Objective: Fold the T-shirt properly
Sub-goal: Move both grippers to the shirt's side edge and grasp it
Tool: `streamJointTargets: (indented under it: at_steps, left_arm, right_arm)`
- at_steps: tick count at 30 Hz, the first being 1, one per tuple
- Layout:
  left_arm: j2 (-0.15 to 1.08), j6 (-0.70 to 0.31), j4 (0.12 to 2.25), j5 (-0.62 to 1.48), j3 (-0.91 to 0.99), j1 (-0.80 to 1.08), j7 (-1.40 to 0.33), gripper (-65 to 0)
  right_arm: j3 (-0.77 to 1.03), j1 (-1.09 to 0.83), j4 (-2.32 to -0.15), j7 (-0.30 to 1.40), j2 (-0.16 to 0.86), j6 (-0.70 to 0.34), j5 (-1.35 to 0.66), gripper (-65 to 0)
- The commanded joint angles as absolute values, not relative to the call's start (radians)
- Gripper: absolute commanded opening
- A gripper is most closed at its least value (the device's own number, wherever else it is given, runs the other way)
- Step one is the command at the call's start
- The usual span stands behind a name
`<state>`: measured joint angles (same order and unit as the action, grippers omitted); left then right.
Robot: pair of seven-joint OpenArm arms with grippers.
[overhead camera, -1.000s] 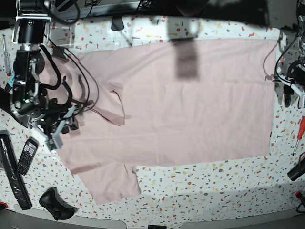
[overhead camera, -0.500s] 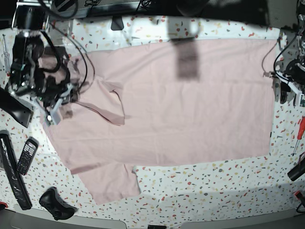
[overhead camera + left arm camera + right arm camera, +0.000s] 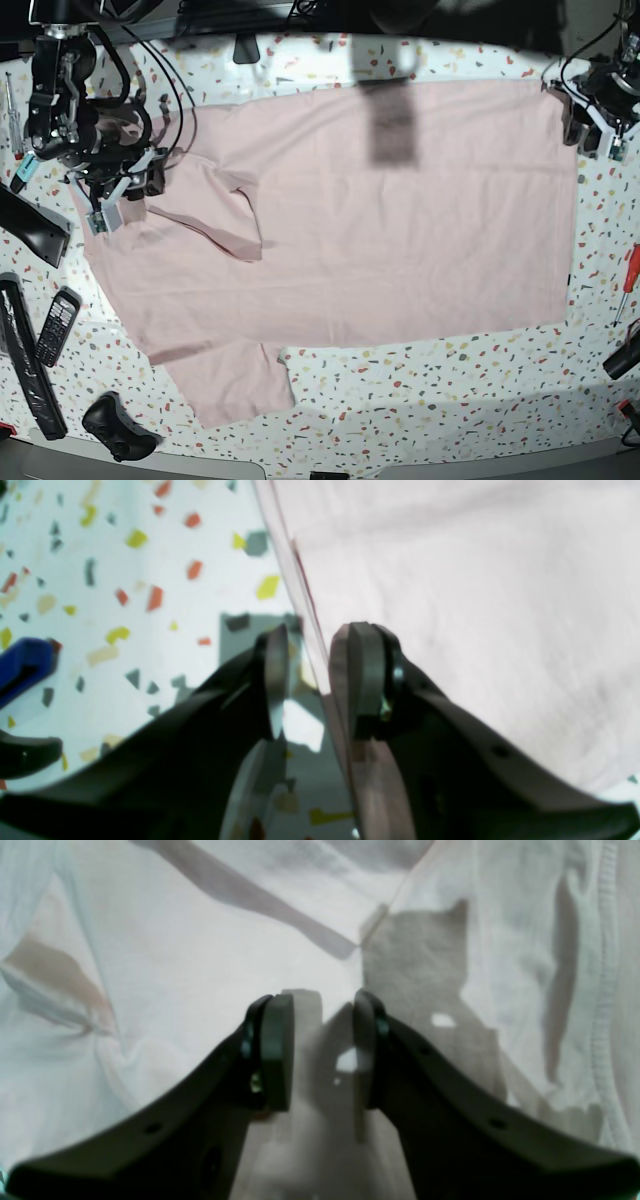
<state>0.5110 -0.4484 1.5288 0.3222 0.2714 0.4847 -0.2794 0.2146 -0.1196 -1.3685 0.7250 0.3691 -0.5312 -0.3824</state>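
A: Your left gripper [image 3: 312, 680] straddles the hem of the shirt [image 3: 475, 610]. One finger [image 3: 272, 680] stands over the table [image 3: 125, 580], the other sits over the pink cloth, and the hem runs up through the narrow gap between them. You cannot tell from this view whether the pads press the cloth or only flank it.

B: And where does that put you on the table?

A: In the base view the left gripper [image 3: 590, 115] is at the far right corner of the shirt [image 3: 400, 230], just beside its edge. The shirt lies spread flat, plain side up, across most of the table [image 3: 450, 400]. One sleeve points toward the near edge; the other is creased and folded in on the left.

B: What about your right gripper?

A: The right gripper [image 3: 317, 1050] has its jaws slightly apart over rumpled cloth [image 3: 150, 965], with nothing clearly between them. A ribbed seam [image 3: 602, 990] runs down the right side of that view. In the base view the right gripper [image 3: 108, 205] hangs over the shirt's left end, near the folded sleeve.

B: Anything else around you?

A: A phone [image 3: 55, 325] and a black controller [image 3: 118, 425] lie on the table near the left corner, apart from the shirt. A red screwdriver [image 3: 629, 272] lies at the right edge.
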Motion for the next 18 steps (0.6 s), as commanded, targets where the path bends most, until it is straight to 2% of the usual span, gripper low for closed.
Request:
streamJointTargets:
  at_steps: [1,3,12,18]
  left_arm:
    - [0.529,-0.466,1.542,0.324,0.28,0.497,-0.273,-45.9]
    - [0.53,-0.473,1.542,0.324,0.28,0.517,-0.273,-45.9]
    - [0.535,-0.514,1.542,0.315,0.28,0.576,-0.268,-45.9]
    - [0.575,-0.513,1.542,0.316,0.28,0.576,-0.266,-45.9]
  right_arm:
    - [0.216,-0.134,-1.374,0.764,0.379,-0.547,-0.371,-46.0]
    - [0.216,-0.156,-1.374,0.764,0.379,-0.577,-0.371,-46.0]
    - [0.224,-0.299,-1.466,0.764,0.379,-0.575,-0.371,-46.0]
    - [0.323,-0.415,-1.582,0.768,0.35,-0.572,-0.371,-46.0]
